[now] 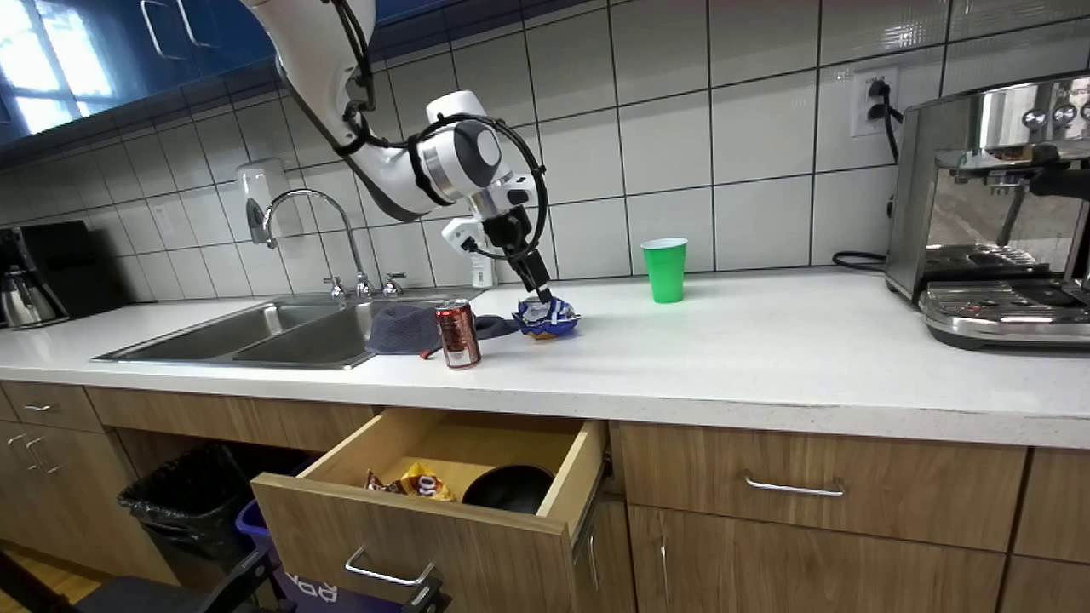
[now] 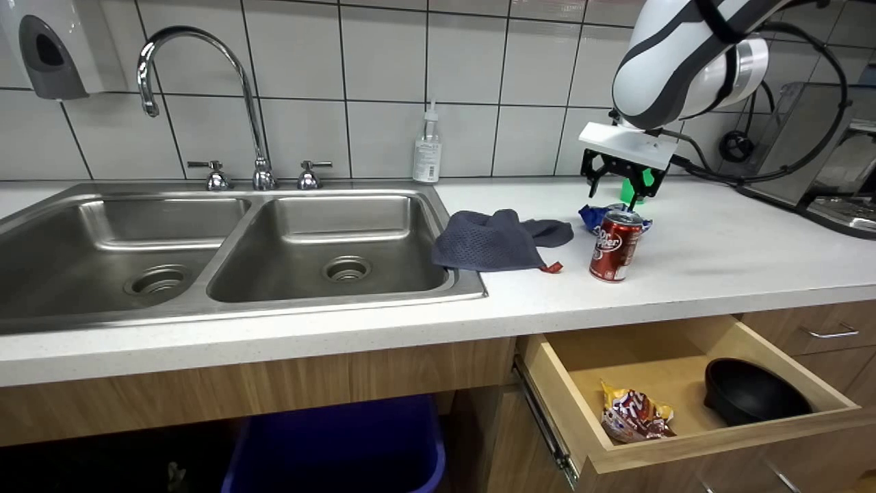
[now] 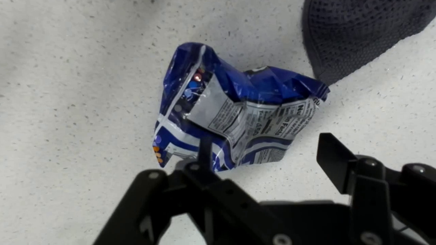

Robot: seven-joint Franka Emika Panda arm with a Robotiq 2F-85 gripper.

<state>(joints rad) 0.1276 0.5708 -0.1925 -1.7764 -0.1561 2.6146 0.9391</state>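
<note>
One blue bag (image 3: 238, 112) lies crumpled on the white counter (image 1: 766, 349), its Nutrition Facts panel facing up. Right at the bag hangs the gripper (image 3: 265, 144), pointing down, its two fingers spread well apart. In the wrist view one fingertip overlaps the bag's edge, though whether it touches cannot be told; the other shows beside the bag. Just beside the bag, on its left in both exterior views, a dark gray cloth (image 2: 487, 239) lies bunched, one end reaching very close to the bag. A red soda can (image 2: 614, 248) stands upright near the bag, toward the counter's front edge. To the bag's right and nearer the tiled wall (image 1: 762, 128), a green cup (image 1: 665, 272) stands upright. A pump bottle (image 2: 428, 157) stands beside that wall, to the left of the bag. Farther left of the bag is a steel sink (image 2: 469, 286) with two basins and a curved faucet (image 2: 263, 177) behind them. Lower than the bag, under the counter, a pulled-out drawer (image 1: 477, 553) holds a yellow-and-brown packet (image 2: 636, 416) and a black bowl (image 2: 756, 394). Farther still, well to the right of the bag, a steel coffee machine (image 1: 1001, 213) stands on the counter.
</note>
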